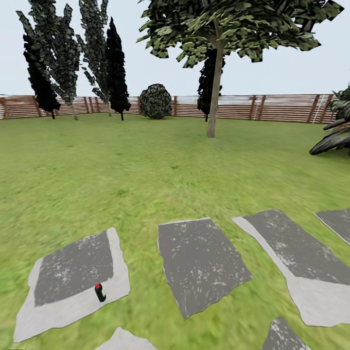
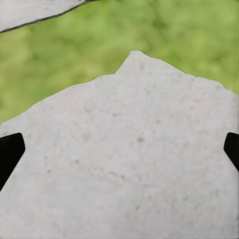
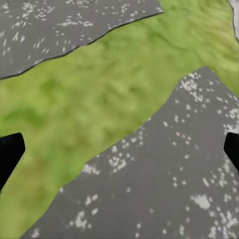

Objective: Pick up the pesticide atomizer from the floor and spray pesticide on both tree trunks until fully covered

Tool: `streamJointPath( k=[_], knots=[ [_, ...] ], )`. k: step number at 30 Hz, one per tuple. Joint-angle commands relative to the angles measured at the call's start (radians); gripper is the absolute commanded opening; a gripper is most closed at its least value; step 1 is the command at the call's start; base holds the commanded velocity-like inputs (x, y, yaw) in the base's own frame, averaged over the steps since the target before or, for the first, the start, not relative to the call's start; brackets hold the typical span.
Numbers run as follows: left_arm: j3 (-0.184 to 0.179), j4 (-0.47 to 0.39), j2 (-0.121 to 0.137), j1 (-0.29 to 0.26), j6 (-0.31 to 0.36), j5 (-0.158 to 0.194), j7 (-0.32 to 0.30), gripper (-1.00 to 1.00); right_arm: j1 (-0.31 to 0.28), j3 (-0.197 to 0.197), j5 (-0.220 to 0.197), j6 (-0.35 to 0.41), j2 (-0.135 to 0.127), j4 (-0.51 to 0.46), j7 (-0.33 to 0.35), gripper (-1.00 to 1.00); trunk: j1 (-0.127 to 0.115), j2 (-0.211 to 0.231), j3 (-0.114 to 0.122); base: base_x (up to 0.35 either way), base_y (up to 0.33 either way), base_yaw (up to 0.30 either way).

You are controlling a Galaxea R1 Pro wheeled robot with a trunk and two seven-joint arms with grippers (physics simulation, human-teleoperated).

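Both hands' fingers (image 2: pixel 10 152) (image 3: pixel 10 152) spread wide, mostly cut off, over paving (image 2: pixel 129 164) and grass (image 3: pixel 74 109)

Several trees (image 1: pixel 212 97), six paving slabs (image 1: pixel 200 262).

Trees (image 1: pixel 214 73): some crowns cut off at the head view's top edge. Palm (image 1: pixel 335 131): cut by the right edge. Paving stones (image 1: pixel 335 221): several cropped at right and bottom edges. Left gripper fingertips (image 2: pixel 10 154) and right gripper fingertips (image 3: pixel 10 154): dark corners only, mostly out of picture. Grass (image 1: pixel 146 165): blurred.

Flat, even daylight, no cast shadows; grass (image 1: pixel 146 170) texture blurry.
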Motion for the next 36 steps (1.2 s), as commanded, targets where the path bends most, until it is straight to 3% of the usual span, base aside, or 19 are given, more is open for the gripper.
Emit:
streamJointPath(
  k=[1,21,36],
  knots=[
    [0.0,0.0,0.0,0.0,0.0,0.0,0.0,1.0,0.0,0.0,0.0,0.0,0.0,0.0,0.0,1.0,0.0,0.0,0.0,0.243,-0.234,0.278],
    [0.0,0.0,0.002,0.0,-0.001,0.003,0.0,1.0,0.0,-0.001,0.0,0.0,-0.001,0.0,0.0,1.0,0.0,0.0,0.0,0.243,-0.224,0.278],
    [-0.001,0.0,0.001,-0.002,0.0,0.002,-0.001,1.0,0.0,-0.001,0.0,-0.001,0.0,-0.001,-0.003,1.0,0.0,0.0,0.0,0.181,-0.09,0.278]
  ],
)
